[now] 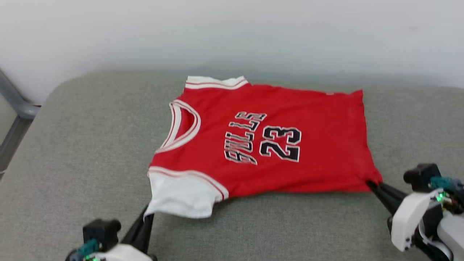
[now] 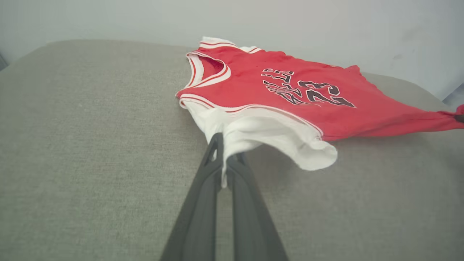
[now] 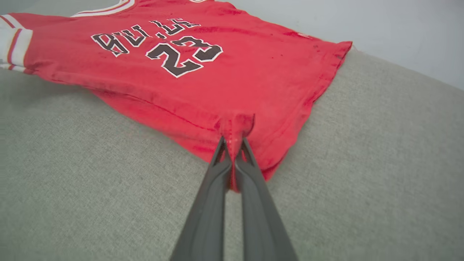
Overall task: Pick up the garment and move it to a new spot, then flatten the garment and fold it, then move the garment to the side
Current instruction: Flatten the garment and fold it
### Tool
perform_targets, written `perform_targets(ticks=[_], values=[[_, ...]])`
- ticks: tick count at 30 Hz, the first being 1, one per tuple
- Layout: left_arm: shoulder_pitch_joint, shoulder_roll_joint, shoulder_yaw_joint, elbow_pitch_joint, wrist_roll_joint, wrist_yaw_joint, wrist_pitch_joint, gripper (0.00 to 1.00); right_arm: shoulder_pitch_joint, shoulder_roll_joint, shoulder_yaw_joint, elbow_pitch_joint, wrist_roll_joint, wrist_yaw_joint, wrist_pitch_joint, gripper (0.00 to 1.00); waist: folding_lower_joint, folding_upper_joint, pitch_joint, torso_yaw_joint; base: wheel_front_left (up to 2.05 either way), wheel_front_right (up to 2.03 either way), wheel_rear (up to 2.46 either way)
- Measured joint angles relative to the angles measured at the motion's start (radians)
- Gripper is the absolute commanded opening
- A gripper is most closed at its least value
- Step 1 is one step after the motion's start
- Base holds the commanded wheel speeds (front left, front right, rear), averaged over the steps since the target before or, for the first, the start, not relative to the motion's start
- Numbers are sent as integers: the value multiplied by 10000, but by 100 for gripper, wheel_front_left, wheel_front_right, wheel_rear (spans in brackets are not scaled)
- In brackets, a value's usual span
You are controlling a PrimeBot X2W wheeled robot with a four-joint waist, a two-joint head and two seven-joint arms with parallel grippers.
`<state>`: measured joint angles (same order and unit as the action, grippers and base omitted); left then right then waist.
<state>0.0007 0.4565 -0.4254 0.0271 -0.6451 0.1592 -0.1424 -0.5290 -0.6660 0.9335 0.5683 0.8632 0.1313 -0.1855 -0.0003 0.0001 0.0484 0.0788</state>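
Garment spread print-up mid grey cushion. Left gripper jaws clamped on garment's near white sleeve; right gripper jaws clamped on its near hem corner.

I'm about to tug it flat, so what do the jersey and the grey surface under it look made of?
Jersey: soft matte knit, probably cotton or polyester; it puckers and drapes where pinched, and its hems are stitched. Lettering: flat, printed or sewn on, can't tell which. Grey surface: woven upholstery-like fabric, matte, with a visible coarse weave.
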Motion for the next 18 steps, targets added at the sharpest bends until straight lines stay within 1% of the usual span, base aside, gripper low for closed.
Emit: perform_targets(ticks=[6,12,13,18], values=[[1448,-6,-278,-339,-372,174,268,0,1370,-278,-182,-286,174,0,10,0,0,0,-617,39,0,0,0],[2307,33,-491,-387,-709,247,569,0,2493,-545,-552,-424,96,0,-4,0,1,0,-881,40,0,0,0],[2568,109,-629,-382,-813,167,790,0,3116,-568,-830,-518,153,0,-4,0,1,0,-925,84,0,0,0],[2828,155,-780,-439,-984,84,1014,0,3954,-627,-1306,-805,127,0,0,0,2,0,-919,127,0,0,0]])
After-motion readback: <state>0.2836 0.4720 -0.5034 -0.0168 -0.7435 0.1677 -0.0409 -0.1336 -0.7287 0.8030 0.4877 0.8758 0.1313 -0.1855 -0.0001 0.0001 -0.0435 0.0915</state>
